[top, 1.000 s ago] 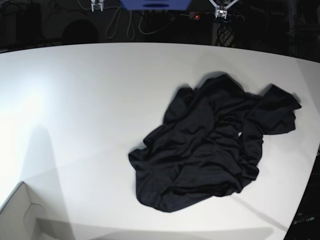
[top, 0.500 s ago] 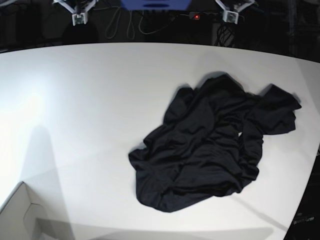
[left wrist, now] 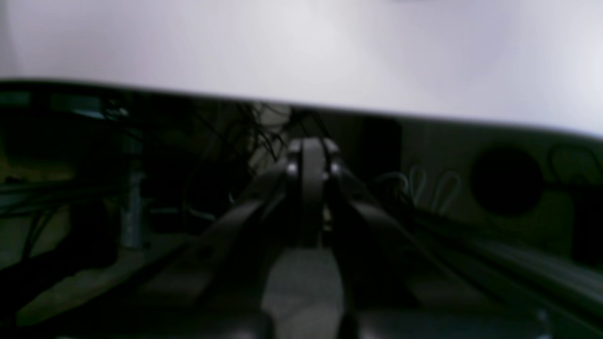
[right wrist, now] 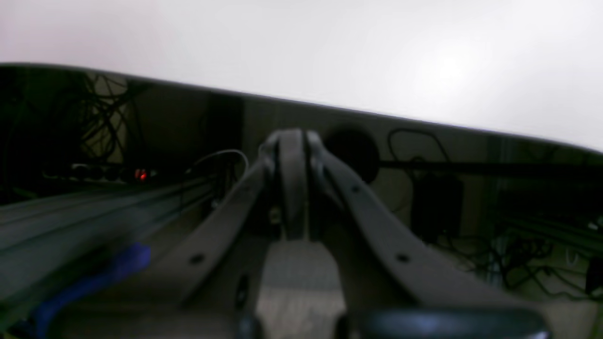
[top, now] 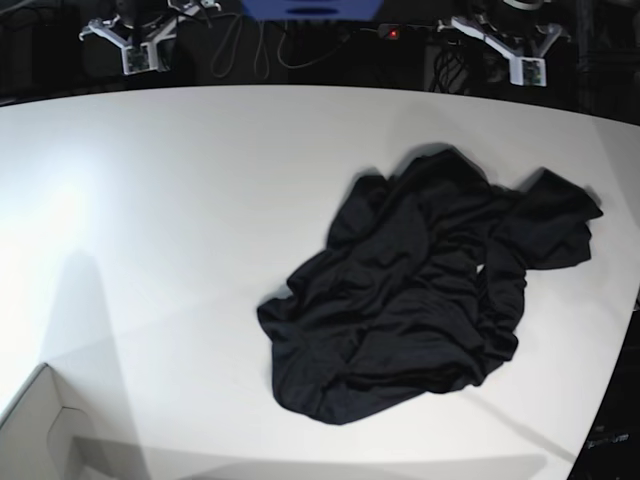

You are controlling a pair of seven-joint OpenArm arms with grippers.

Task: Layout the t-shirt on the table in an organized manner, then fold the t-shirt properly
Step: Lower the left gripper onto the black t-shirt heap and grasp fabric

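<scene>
The t-shirt (top: 430,290) lies crumpled in a loose black heap on the right half of the base view, resting on the white desk (top: 180,220) with its upper right part close to the desk's right edge. The heap's long axis runs diagonally, from the lower centre of the frame up toward the right, where one lobe, possibly a sleeve, sticks out near the edge. Nothing is spread flat yet, so by my reading the laying-out step has not begun.

Both arms sit at the far side of the desk, at the top of the base view, well apart from the cloth. The left pincer (top: 528,70) shows at the upper right of that frame, and the shirt lies below it and slightly to the left in the picture. The right pincer (top: 135,57) is at the upper left, with a wide stretch of bare desk between it and the heap. The left arm is plainly the nearer one, so it seems the likelier to reach first.

In the wrist views, the left pincer (left wrist: 308,153) and the right pincer (right wrist: 291,141) each show their jaws pressed together, holding nothing, with the desk's edge ahead.
</scene>
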